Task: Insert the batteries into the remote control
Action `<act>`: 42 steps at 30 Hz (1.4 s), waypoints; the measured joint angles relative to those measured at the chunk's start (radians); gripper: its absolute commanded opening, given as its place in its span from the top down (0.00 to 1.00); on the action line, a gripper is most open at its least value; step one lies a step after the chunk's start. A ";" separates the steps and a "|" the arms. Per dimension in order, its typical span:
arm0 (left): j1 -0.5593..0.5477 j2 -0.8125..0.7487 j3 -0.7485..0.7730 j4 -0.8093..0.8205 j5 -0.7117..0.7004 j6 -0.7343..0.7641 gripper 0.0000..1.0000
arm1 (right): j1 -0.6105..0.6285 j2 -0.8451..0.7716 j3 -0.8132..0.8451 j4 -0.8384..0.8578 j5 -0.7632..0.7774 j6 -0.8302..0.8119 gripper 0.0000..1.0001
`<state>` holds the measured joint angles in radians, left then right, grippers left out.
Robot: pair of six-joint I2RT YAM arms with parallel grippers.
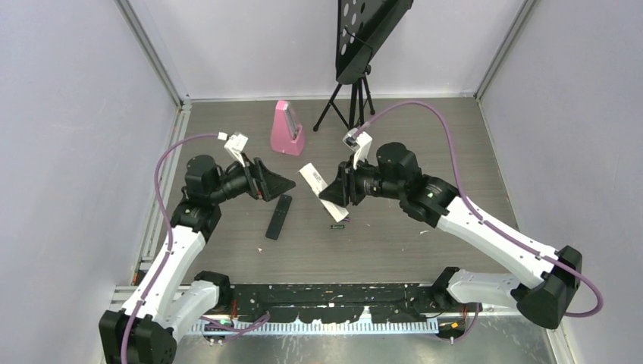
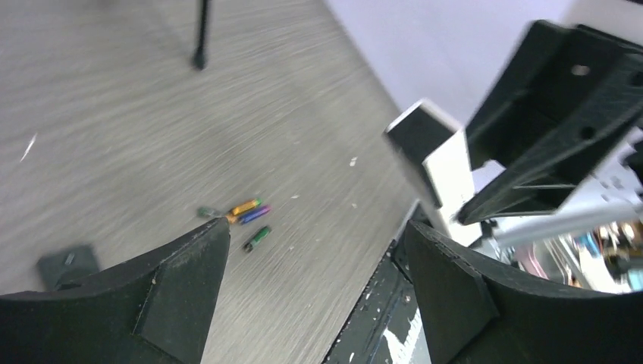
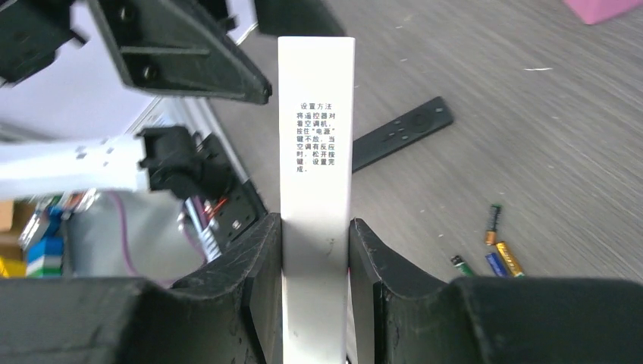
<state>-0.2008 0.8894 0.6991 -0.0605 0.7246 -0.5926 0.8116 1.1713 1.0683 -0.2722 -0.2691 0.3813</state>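
Overhead, the left gripper (image 1: 282,184) hangs left of centre above the table (image 1: 425,136). Its jaws are spread wide and hold nothing. The left wrist view shows wood grain and some batteries between its two fingers (image 2: 182,280).

The remote control (image 1: 278,217) lies flat on the table at about 6 o'clock from that gripper. Its long axis runs from roughly 1 o'clock to 7 o'clock, and it is clear of both grippers. The right wrist view shows it button side up (image 3: 402,133).

A pink metronome (image 1: 286,129) stands upright at 12 o'clock from the remote control, well apart from it.

A white remote (image 1: 309,176) is clamped in the right gripper (image 1: 337,199). In the right wrist view both fingers (image 3: 261,258) press on its long edges. The bar (image 3: 316,152) projects past the fingertips, and its printed face is towards the camera.

The batteries (image 1: 338,225) lie loose on the table at about 6 o'clock from the right gripper and 3 o'clock from the remote control's near end. The right wrist view shows four of them (image 3: 508,258). A gold one and a blue one lie side by side, and two dark ones lie near them. The left wrist view shows the same cluster (image 2: 254,214). It also shows a small flat dark piece (image 2: 67,264) at about 8 o'clock from the cluster, which cannot be identified.

A black music stand (image 1: 352,98) stands at the rear, at about 12 o'clock from the right gripper.
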 measured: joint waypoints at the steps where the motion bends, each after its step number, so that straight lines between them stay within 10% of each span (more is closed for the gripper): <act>1: 0.000 -0.007 -0.002 0.037 0.044 0.003 0.14 | 0.000 -0.019 0.000 -0.006 -0.043 -0.015 0.98; 11: -0.058 0.047 -0.014 0.375 0.414 -0.031 0.17 | 0.001 -0.041 0.007 -0.112 -0.307 -0.092 0.99; 28: -0.211 0.085 -0.030 0.445 0.467 -0.022 0.51 | 0.000 -0.023 0.035 -0.103 -0.428 -0.122 0.99; 35: -0.212 0.060 -0.030 0.445 0.486 -0.047 0.98 | 0.000 -0.018 0.035 -0.089 -0.445 -0.142 0.99; 39: -0.211 0.046 -0.029 0.453 0.499 -0.061 1.00 | 0.000 -0.018 0.035 -0.076 -0.463 -0.150 0.80; 42: -0.211 0.045 -0.028 0.462 0.500 -0.061 1.00 | 0.000 -0.018 0.035 -0.068 -0.460 -0.148 0.39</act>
<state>-0.4122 0.9344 0.6708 0.4015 1.2251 -0.6537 0.8116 1.1530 1.1034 -0.3405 -0.7288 0.2333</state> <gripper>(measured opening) 0.347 0.388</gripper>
